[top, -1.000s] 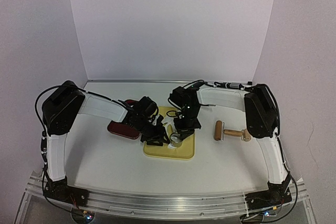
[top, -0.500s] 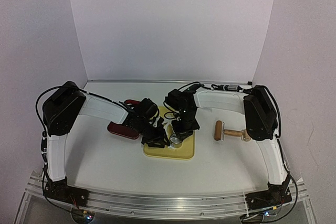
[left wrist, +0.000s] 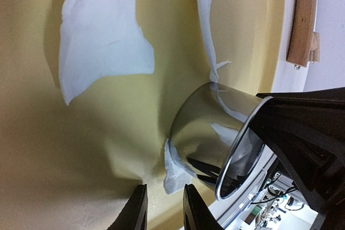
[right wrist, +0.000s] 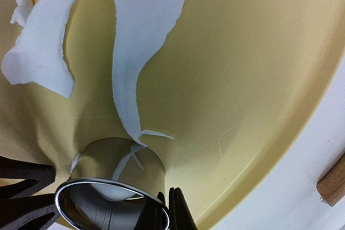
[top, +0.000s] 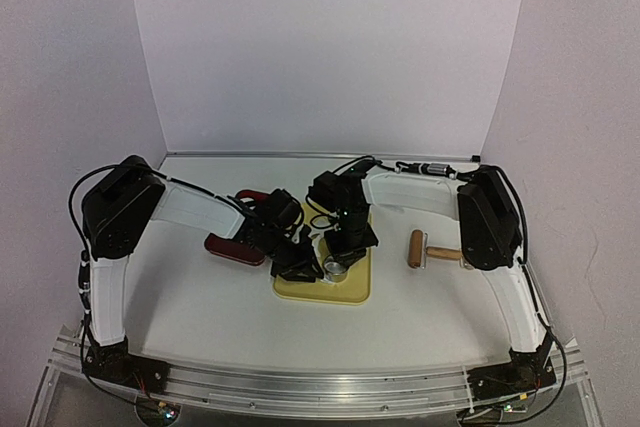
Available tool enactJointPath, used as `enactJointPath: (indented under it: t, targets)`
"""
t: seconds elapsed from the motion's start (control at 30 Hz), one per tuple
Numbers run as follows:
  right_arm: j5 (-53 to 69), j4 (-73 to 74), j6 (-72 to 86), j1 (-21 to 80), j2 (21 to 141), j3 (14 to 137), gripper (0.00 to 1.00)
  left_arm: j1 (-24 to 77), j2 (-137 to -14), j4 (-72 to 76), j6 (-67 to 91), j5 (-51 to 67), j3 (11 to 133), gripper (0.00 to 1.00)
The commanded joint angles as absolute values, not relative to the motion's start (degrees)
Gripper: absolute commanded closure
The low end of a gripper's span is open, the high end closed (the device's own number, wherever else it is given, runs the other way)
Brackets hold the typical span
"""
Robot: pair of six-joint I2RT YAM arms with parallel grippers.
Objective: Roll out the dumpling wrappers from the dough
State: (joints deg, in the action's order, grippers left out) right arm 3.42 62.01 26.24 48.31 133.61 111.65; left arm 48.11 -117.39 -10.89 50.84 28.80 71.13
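The dough is a thin, torn white sheet [left wrist: 108,41] with cut-outs on the yellow board [top: 350,287]; it also shows in the right wrist view [right wrist: 145,36]. The shiny ring cutter [top: 335,268] stands on the board's near part, over the sheet's edge. My right gripper [right wrist: 166,208] is shut on the cutter's rim [right wrist: 113,187]. A white patch of dough [right wrist: 105,191] shows inside the cutter. My left gripper [left wrist: 164,208] is open, its tips down at the board beside a small dough scrap [left wrist: 175,171] at the cutter's base [left wrist: 215,133]. No separate round dumpling wrapper is in view.
A wooden rolling pin [top: 430,250] lies on the table right of the board. A dark red dish [top: 232,245] sits left of the board, partly under my left arm. Both grippers crowd the board's near middle.
My right arm has shifted slightly to the left while holding the cutter in place. The left gripper has barely moved.
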Motion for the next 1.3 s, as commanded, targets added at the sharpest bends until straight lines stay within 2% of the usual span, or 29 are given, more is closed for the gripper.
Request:
enactJointPath:
  t: [0.0,0.27,0.33,0.47,0.8,1.1,1.27]
  targets:
    - [1.48,65.25,27.01,48.38,139.47,110.00,1.00,48.66,-120.23,-9.93,51.77,29.58,71.66,0.77]
    - [1.93,65.27,27.24,48.35,139.75,110.19,1.00,48.69,-123.37,-7.92,52.10,31.52,72.87,0.83]
    - [1.93,65.27,27.15,48.42,139.75,110.27,1.00,48.69,-124.12,-8.19,51.98,31.05,73.53,0.86]
    - [1.51,65.31,27.07,48.41,139.51,110.02,1.00,48.69,-124.78,-12.66,52.76,25.08,75.00,1.00]
    - [-6.62,67.03,26.93,48.36,136.57,109.49,1.00,48.56,-121.10,-25.88,57.16,5.48,75.21,1.00]
    - [-7.76,68.16,26.32,48.39,135.86,110.80,1.00,48.50,-119.87,-27.92,57.31,1.23,76.73,1.00]
    - [-4.84,68.15,26.31,48.35,134.40,112.59,1.00,48.43,-117.26,-23.55,54.51,1.97,76.55,0.98]
